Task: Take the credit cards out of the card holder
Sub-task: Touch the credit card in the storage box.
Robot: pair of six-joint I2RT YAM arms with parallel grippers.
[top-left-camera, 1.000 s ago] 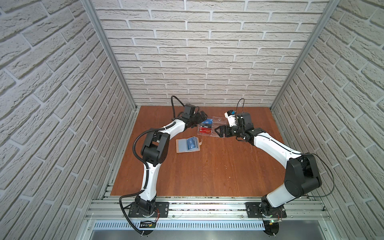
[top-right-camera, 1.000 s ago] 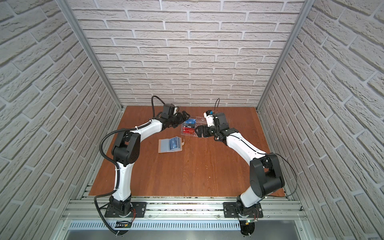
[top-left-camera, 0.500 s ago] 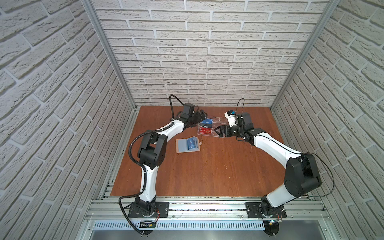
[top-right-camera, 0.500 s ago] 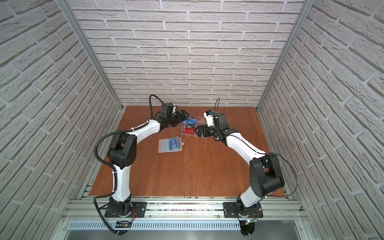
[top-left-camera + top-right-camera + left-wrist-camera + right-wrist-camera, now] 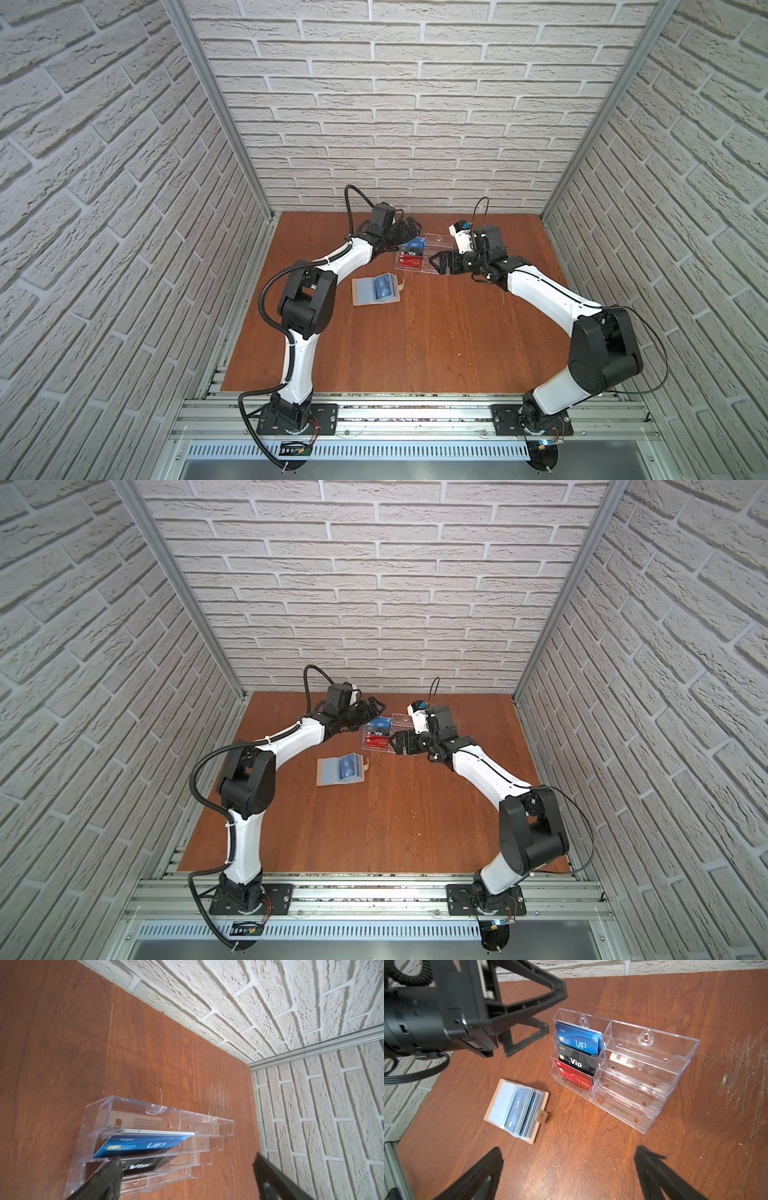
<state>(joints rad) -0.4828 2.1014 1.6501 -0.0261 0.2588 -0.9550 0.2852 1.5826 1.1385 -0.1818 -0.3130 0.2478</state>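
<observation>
The beige card holder (image 5: 356, 291) (image 5: 322, 771) (image 5: 492, 1109) lies open on the wooden table, with a blue credit card (image 5: 513, 1112) (image 5: 380, 286) showing in its frosted sleeves. Another blue credit card (image 5: 579, 1040) (image 5: 143, 1145) (image 5: 412, 243) (image 5: 380, 723) stands in the top tier of a clear rack. My left gripper (image 5: 409, 232) (image 5: 374, 707) (image 5: 187, 1160) (image 5: 555, 1013) is open at the rack's left end, holding nothing. My right gripper (image 5: 434, 262) (image 5: 392, 744) (image 5: 569, 1152) is open and empty, well above the table by the rack's right front.
The clear acrylic tiered rack (image 5: 643, 1064) (image 5: 166, 1118) (image 5: 434, 245) stands near the back wall. Under the blue card it holds a black VIP card (image 5: 579, 1062) (image 5: 143, 1165) and a red VIP card (image 5: 577, 1080). Its right half has no cards. Brick walls close in three sides.
The left arm's elbow has shifted a little. Both grippers stay open beside the rack, and the card holder has not moved.
</observation>
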